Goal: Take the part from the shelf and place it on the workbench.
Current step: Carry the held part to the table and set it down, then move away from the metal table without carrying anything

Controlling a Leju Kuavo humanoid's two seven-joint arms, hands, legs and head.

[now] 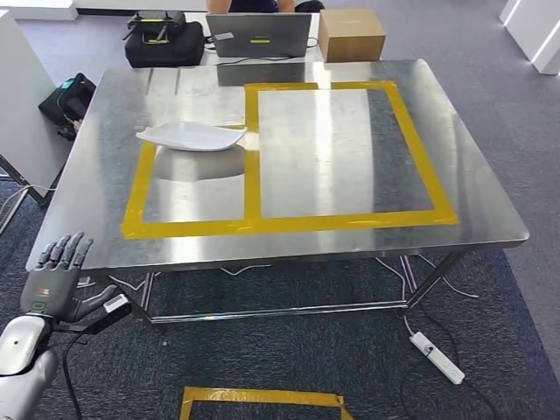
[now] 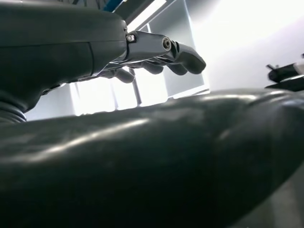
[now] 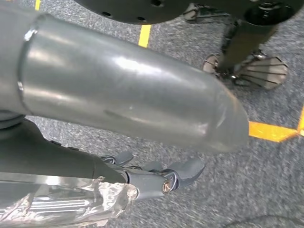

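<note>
Part: a white, shallow, dish-like part point(image 1: 192, 136) lay on the steel surface point(image 1: 317, 157), toward its far left, across the top corner of the left square marked in yellow tape point(image 1: 251, 166). That spot reads as the intended drop zone, so the placing looked done.
Left hand: the left hand point(image 1: 56, 280) hung low at the near left, below the surface's edge and well apart from the part. Its fingers point(image 1: 63, 252) were spread and held nothing, as fits a hand that had let go.
Right hand: the right hand point(image 3: 154, 175) hung over grey carpet with yellow floor tape nearby. Its fingers point(image 3: 186, 168) were loosely extended, nothing between them; it seemed idle, since one hand was enough for this job.
Surroundings: beyond the far edge stood a laptop point(image 1: 268, 35), a cardboard box point(image 1: 350, 35) and a black bag point(image 1: 164, 39). A white power strip point(image 1: 439, 357) lay on the floor at the near right.
Stage: by my reading, the task was essentially complete.
</note>
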